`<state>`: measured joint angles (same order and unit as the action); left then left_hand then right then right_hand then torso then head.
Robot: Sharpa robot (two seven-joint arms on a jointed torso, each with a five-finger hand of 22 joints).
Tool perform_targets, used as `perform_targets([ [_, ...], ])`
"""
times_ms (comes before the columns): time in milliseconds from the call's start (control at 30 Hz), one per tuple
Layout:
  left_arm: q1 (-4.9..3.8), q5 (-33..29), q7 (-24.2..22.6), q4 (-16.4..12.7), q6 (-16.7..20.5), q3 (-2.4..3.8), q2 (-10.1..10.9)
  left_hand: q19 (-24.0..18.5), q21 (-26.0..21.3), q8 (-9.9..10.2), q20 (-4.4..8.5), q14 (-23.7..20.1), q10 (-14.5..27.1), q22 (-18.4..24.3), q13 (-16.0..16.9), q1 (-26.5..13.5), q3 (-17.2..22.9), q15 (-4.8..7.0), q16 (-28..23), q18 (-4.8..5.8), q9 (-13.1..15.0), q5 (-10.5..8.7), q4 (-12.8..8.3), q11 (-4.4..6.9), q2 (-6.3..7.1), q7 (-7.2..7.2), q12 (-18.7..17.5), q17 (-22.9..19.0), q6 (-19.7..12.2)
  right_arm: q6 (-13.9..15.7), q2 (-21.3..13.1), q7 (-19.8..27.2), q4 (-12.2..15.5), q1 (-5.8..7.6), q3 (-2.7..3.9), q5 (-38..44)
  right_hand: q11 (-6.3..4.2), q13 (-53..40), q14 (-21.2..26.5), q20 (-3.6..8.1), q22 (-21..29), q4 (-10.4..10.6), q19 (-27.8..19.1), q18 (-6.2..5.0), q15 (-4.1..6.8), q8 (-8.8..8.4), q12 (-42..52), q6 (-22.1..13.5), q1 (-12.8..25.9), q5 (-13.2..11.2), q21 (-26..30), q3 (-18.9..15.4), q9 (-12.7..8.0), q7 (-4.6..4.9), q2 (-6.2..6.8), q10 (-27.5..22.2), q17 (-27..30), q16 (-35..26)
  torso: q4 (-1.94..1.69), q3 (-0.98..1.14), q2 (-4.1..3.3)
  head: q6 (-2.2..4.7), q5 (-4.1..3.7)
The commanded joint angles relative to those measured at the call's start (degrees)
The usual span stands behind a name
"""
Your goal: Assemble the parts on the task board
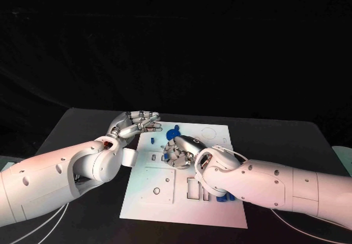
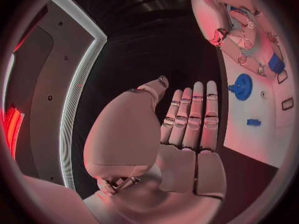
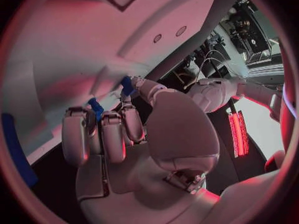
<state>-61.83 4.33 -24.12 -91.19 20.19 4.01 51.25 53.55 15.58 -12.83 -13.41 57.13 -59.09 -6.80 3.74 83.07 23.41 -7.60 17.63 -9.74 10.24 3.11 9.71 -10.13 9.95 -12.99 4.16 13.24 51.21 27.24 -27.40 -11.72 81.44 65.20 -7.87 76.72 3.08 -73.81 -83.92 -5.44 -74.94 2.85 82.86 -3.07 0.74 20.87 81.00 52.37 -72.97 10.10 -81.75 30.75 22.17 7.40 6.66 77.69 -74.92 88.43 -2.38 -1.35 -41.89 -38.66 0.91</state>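
At the board's far-left corner my left hand (image 1: 136, 123) hovers flat, fingers apart, holding nothing, kept clear | mid-board (image 1: 165, 195) my right hand (image 1: 181, 151) pinches a small blue part (image 3: 94, 108), low over the slots, likely to seat it | round blue piece (image 1: 174, 134) lies just beyond.

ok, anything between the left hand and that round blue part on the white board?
Nothing visible. The left hand is flat and holds nothing, at the white task board's edge. The round blue disc part lies just past its fingertips on bare board. The right hand, with a blue piece in its fingers, is off to one side.
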Motion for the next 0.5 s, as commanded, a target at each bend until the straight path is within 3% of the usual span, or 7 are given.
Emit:
perform_targets([
  [33, -0.04, -0.1, -0.7, -0.2, -0.1, 0.03, 0.0, 0.0, 0.2, 0.1, -0.21, -0.4, 0.2, 0.0, 0.0, -0.6, 0.3, 0.1, 0.0, -0.66, 0.1, -0.18, 0.1, -0.02, -0.15, -0.05, -0.3, 0.1, -0.3, -1.3, -0.1, -1.4, -0.3, -0.34, -0.22, 1.2, -0.28, 0.1, -4.6, 0.22, -6.4, 0.4, -0.3, 0.27, 0.33, 1.75, -0.3, 0.2, 0.4, 0.2, 0.3, 0.0, 1.1, -0.07, -0.1, 0.1, -8.3, -0.3, 0.01, 0.02, 0.0, -0.08, -0.02],
  [500, -0.04, -0.1, -0.6, -0.3, -0.2, 0.03, 0.1, 0.0, 0.2, 0.1, -0.21, -0.4, 0.2, 0.0, 0.0, -0.6, 0.3, 0.1, 0.0, -0.66, 0.1, -0.18, 0.1, -0.02, -0.15, -0.05, -0.3, 0.1, -0.3, -1.3, -1.0, -2.1, 0.4, -0.43, -0.22, 2.5, -0.27, 0.1, -4.5, 0.24, -6.3, 0.5, -0.4, 0.24, 0.33, 1.79, -0.3, 0.1, 0.7, 0.2, 0.5, -0.1, 1.1, -0.06, 0.16, 0.1, -8.1, -0.4, -0.01, 0.03, 0.0, -0.19, 0.08],
])
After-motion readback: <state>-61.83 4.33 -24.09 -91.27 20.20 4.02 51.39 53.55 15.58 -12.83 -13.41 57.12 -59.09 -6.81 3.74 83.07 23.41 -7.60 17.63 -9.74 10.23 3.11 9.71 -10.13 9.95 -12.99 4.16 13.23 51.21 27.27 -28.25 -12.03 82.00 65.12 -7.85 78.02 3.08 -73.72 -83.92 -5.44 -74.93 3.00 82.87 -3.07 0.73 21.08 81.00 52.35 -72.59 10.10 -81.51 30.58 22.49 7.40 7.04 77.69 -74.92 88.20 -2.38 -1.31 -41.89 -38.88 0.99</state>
